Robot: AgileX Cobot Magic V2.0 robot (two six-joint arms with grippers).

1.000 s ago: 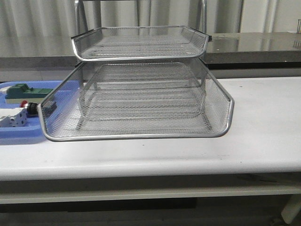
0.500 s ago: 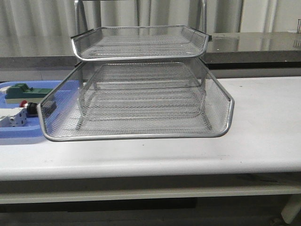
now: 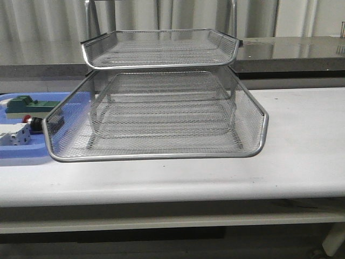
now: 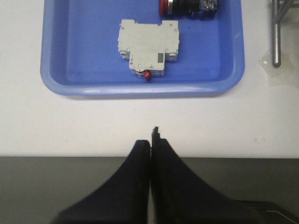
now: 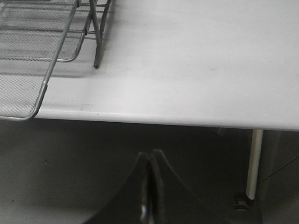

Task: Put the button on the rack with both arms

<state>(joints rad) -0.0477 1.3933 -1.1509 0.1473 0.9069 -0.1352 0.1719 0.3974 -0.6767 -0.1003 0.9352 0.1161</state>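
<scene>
The button lay in the blue tray beside a white breaker, left of the rack on the bench. The left claw was pressed together, empty, short of the tray. The right claw was likewise pressed together, hanging off the bench edge near the rack's corner.

The three-tier silver wire-mesh rack stands mid-table, its middle tray pulled out toward the table's front edge, its wide mouth open from above. Left of the rack, the flat blue plastic tray sits just beside it, crowded with a green block and a white block. Right of the rack the white table lies bare.
</scene>
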